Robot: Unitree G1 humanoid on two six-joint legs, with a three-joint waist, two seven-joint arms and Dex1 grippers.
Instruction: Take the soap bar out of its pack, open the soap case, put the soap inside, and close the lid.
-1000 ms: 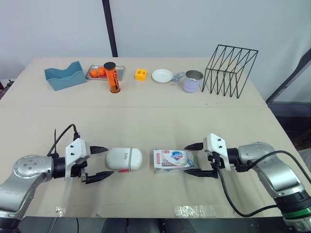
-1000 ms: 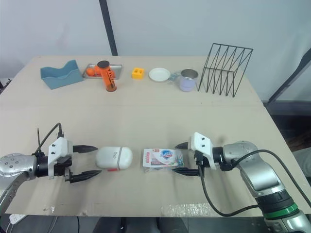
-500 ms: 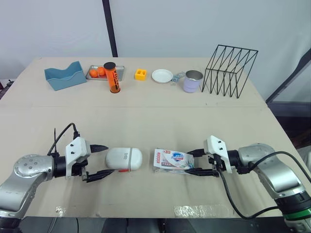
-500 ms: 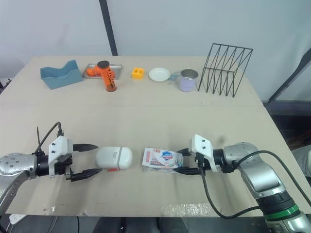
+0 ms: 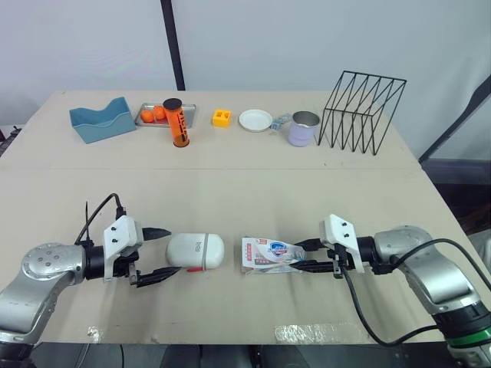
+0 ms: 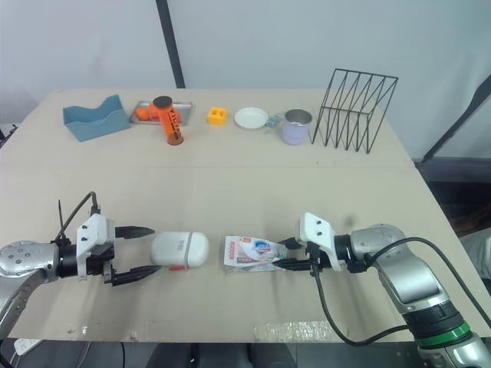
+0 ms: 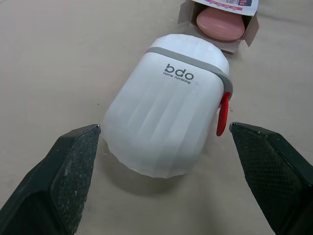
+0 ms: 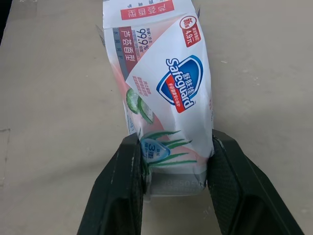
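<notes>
A white soap pack (image 5: 268,254) with a blue and red label lies near the table's front edge, its open end toward the case. Inside that end a pink soap bar (image 7: 220,24) shows. My right gripper (image 5: 305,255) is shut on the pack's right end, and both fingers (image 8: 120,191) press its sides in the right wrist view. A white soap case (image 5: 196,250) with a grey band and a red latch (image 7: 224,114) lies closed just left of the pack. My left gripper (image 5: 164,252) stands open around the case's left end, fingers (image 7: 73,169) apart from it.
Along the back of the table (image 5: 253,188) stand a blue holder (image 5: 101,119), a tray (image 5: 143,116) with orange items, an orange bottle (image 5: 177,122), a yellow block (image 5: 222,117), a white dish (image 5: 255,119), a metal mug (image 5: 304,127) and a black wire rack (image 5: 360,112).
My right gripper has shut on the right end of the soap pack, squeezing it. The left gripper and the case have stayed where they were.
</notes>
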